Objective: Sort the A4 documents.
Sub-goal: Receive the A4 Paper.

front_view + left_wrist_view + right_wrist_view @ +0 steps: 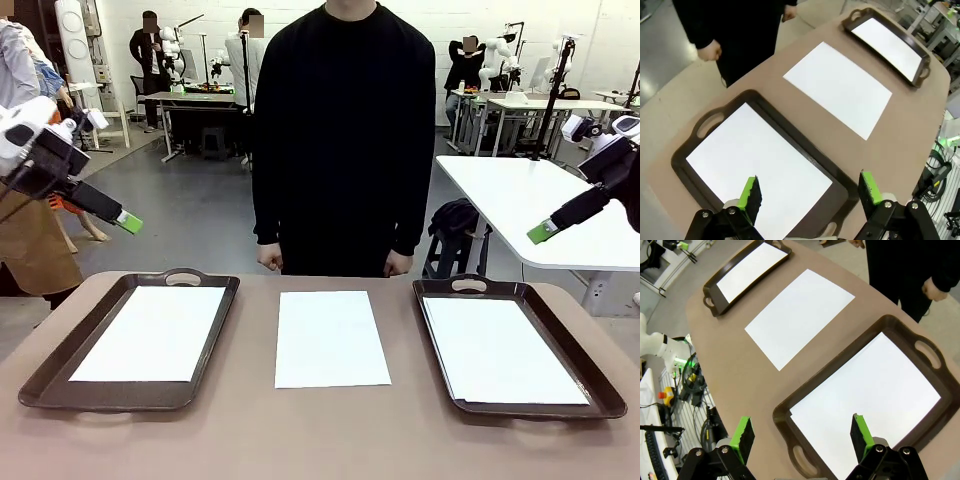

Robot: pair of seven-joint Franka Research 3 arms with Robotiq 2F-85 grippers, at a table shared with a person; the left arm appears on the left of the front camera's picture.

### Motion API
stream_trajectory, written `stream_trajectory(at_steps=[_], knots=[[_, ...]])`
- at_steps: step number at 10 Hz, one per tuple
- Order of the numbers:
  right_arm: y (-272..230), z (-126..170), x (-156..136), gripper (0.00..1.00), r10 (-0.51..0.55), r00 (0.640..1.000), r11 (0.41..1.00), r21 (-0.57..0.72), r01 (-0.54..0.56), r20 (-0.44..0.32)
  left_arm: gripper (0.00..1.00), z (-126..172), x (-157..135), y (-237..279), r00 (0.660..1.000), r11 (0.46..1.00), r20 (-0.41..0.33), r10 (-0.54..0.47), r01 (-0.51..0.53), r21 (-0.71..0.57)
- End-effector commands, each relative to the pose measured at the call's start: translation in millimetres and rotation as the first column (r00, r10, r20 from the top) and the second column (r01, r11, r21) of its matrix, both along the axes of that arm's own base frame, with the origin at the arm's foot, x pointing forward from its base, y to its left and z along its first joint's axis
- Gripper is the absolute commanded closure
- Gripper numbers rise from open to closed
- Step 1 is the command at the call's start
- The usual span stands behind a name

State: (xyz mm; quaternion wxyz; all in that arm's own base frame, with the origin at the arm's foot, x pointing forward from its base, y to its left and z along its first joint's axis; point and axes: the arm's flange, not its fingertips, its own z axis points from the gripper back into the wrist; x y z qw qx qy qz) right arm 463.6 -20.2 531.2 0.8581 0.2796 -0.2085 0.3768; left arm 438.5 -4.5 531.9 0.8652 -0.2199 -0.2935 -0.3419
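White A4 documents lie on the brown table. One sheet fills the left dark tray. A second sheet lies bare on the table in the middle. At least two more rest in the right dark tray. My left gripper hovers high above the left tray, open and empty. High over the right tray, my right gripper also stands open with nothing in it.
A person in black stands at the table's far edge, hands down at the sides. A white table stands behind on the right. Bare table surface runs along the near edge and between the trays.
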Motion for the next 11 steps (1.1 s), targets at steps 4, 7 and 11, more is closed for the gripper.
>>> stream_trajectory(at_steps=[4,7,11], knots=[[1.1,-0.3,0.2,0.0,-0.003,1.0,1.0,0.001,0.003,0.004,0.0,0.5,-7.4,-5.4,0.999,0.999,-0.032,-0.036,0.035,-0.03],[1.1,-0.3,0.2,0.0,-0.003,1.0,1.0,0.001,0.003,0.004,0.0,-2.3,-6.9,-6.2,0.998,0.999,-0.046,-0.033,0.033,-0.008],[1.1,-0.3,0.2,0.0,-0.003,1.0,1.0,0.001,0.003,0.004,0.0,-2.7,-6.2,-5.6,0.999,0.999,-0.028,-0.038,0.038,-0.017]])
